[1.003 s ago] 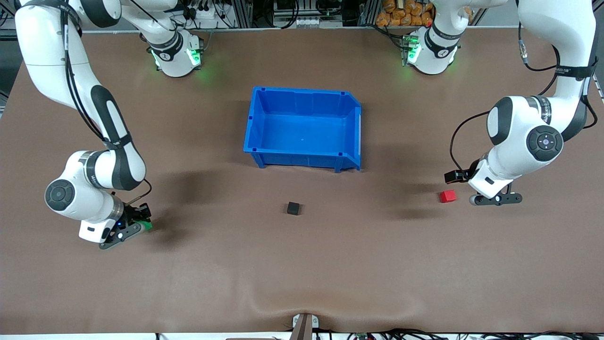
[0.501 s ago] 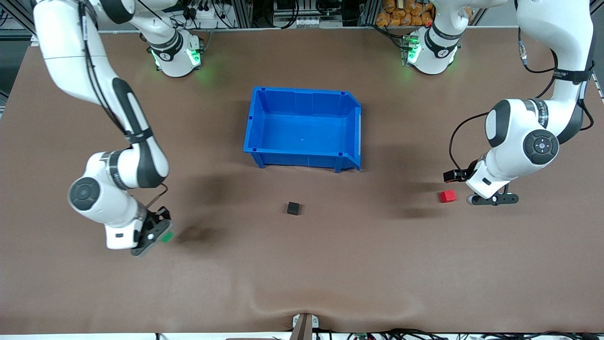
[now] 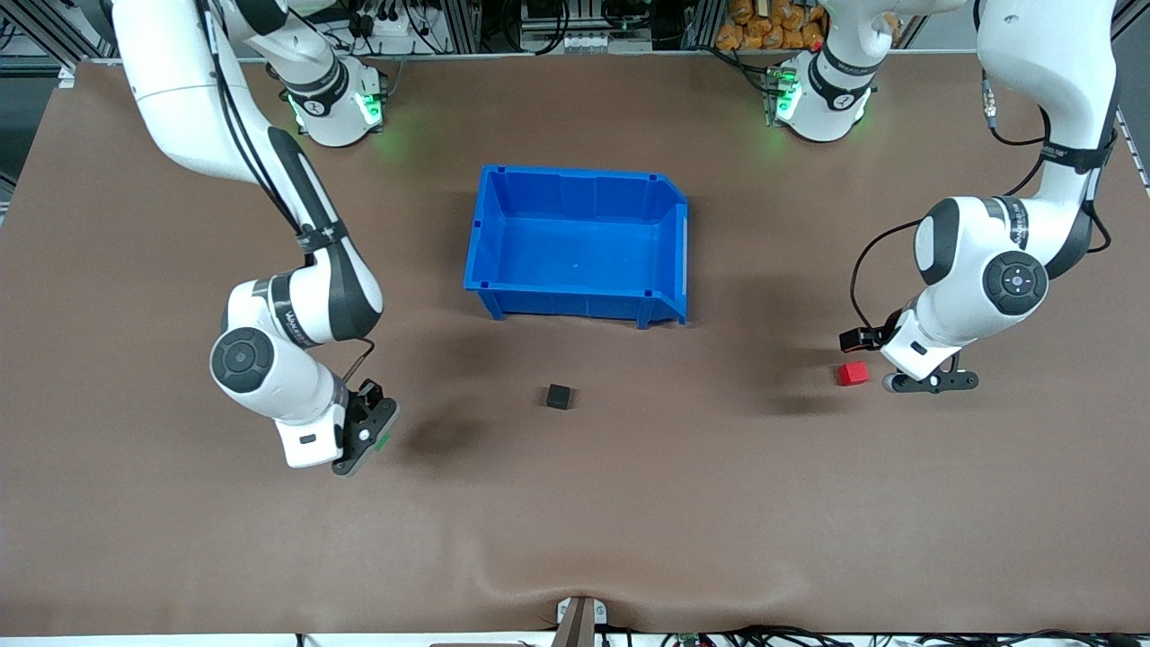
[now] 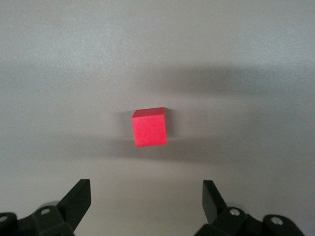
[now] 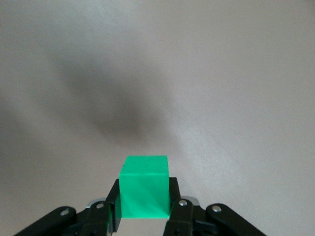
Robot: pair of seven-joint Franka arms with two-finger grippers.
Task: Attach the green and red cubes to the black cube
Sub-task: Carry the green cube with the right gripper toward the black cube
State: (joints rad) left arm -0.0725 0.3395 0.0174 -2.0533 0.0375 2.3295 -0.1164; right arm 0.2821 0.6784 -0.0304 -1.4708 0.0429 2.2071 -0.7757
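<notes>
Scanning from the largest thing down, we set out what we find.

Surface (image 3: 575, 503): brown and bare over most of its spread; every loose thing sits on its middle band.

Blue bin (image 3: 488, 235): empty, farther from the front camera than all three cubes; we judge it has no part in this step.

Right pincer (image 3: 369, 435): up in the air over bare surface toward the right arm's end, fingers clamped on the green cube.

Left pincer (image 3: 925, 382): up in the air over the red cube toward the left arm's end, fingers spread wide with nothing between them; in its wrist view the cube lies ahead of the gap, not yet inside it.

Black cube (image 3: 559, 396): alone on the surface midway between the arms, nearer the front camera than the bin.

Red cube (image 3: 853, 373): resting on the surface toward the left arm's end, well apart from the black one.

Green cube (image 5: 144, 186): held by two facing sides, its front face left free.

Handling: we judge all three cubes light, rigid and smooth-faced, unlikely to break. We would take the red one across two parallel faces, square on, leaving free the face that must meet the black cube, which may slide when pushed.
</notes>
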